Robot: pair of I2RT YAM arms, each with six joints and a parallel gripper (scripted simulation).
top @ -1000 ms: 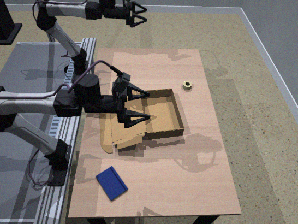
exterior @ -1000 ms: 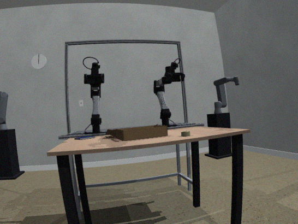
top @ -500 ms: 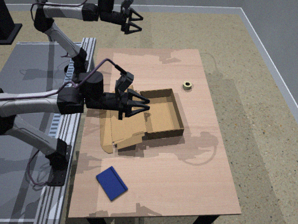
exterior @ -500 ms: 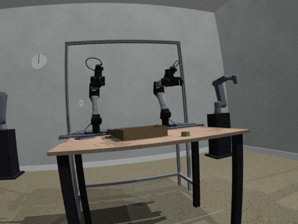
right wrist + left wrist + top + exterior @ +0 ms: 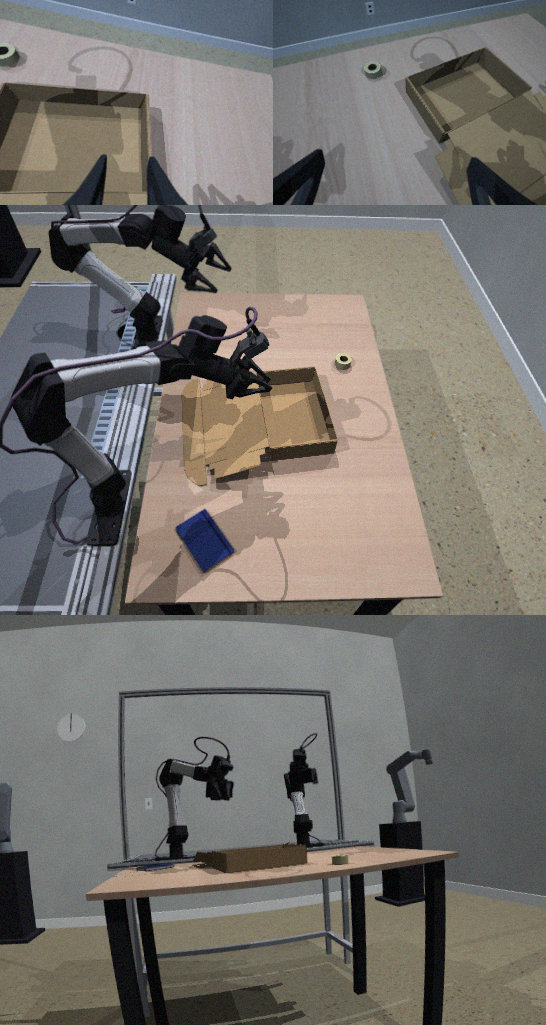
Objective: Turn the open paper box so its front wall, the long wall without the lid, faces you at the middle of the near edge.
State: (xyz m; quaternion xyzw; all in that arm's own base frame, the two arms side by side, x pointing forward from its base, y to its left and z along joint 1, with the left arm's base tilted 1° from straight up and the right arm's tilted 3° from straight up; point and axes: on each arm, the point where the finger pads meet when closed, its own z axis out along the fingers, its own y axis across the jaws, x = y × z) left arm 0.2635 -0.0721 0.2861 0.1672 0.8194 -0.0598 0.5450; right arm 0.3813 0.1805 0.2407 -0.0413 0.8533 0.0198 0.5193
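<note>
The open paper box (image 5: 300, 449) (image 5: 265, 857) (image 5: 426, 110) (image 5: 92, 183) sits upright on the wooden table (image 5: 325, 530) (image 5: 280, 877) (image 5: 342, 114) (image 5: 215, 128), its four low brown walls standing around a bare floor. Its lid (image 5: 227, 425) (image 5: 497, 133) (image 5: 46, 199) spreads open toward my bases, leaving the front wall on the far side, slightly askew to the table edge. A roll of tape (image 5: 343, 365) (image 5: 340, 859) (image 5: 372, 73) (image 5: 14, 59) stands near the box's far left corner; a blue object (image 5: 204, 540) (image 5: 156, 867) lies to the right, near the robot side. My right gripper (image 5: 270, 385) (image 5: 221, 794) (image 5: 510, 151) (image 5: 127, 162) hangs above the box, its fingers a modest gap apart with nothing between them. My left gripper (image 5: 223, 280) (image 5: 301, 777) (image 5: 398, 160) is poised in the air on the left, fingers spread wide and empty.
</note>
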